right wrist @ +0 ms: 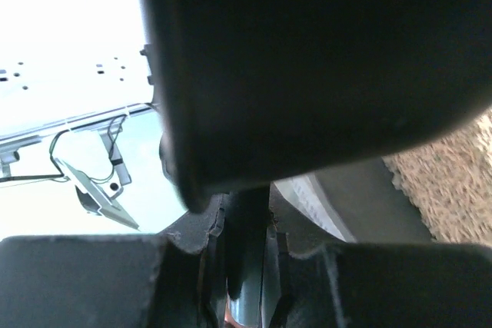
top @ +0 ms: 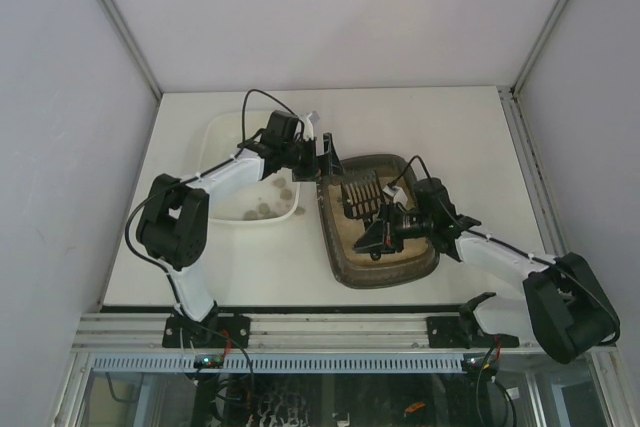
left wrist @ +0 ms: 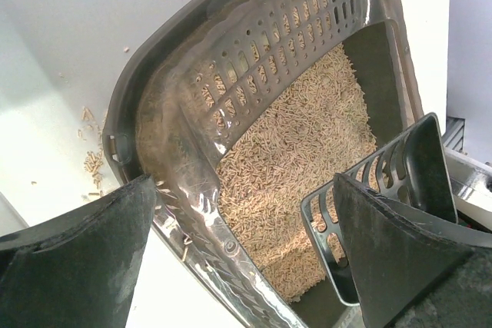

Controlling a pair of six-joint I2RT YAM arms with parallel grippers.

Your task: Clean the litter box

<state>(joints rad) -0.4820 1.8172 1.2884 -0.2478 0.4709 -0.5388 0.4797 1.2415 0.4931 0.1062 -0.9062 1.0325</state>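
Note:
The dark litter box (top: pixel 384 269) with beige litter sits right of centre. My left gripper (top: pixel 325 159) is open at its far left corner. In the left wrist view its fingers (left wrist: pixel 84 259) straddle the box's thick rim (left wrist: pixel 192 213) without closing on it, with litter (left wrist: pixel 300 151) beyond. My right gripper (top: pixel 388 231) is over the box, shut on the handle of the black slotted scoop (top: pixel 362 197). In the right wrist view the handle (right wrist: pixel 246 266) sits between the pads and the scoop (right wrist: pixel 307 59) fills the top. The scoop's slotted head (left wrist: pixel 384 178) is held above the litter.
A white tray (top: pixel 222 137) left of the litter box holds several grey clumps (top: pixel 268 203). A few spilled litter pellets (left wrist: pixel 92 163) lie on the table beside the box's corner. Grey walls enclose the table on three sides.

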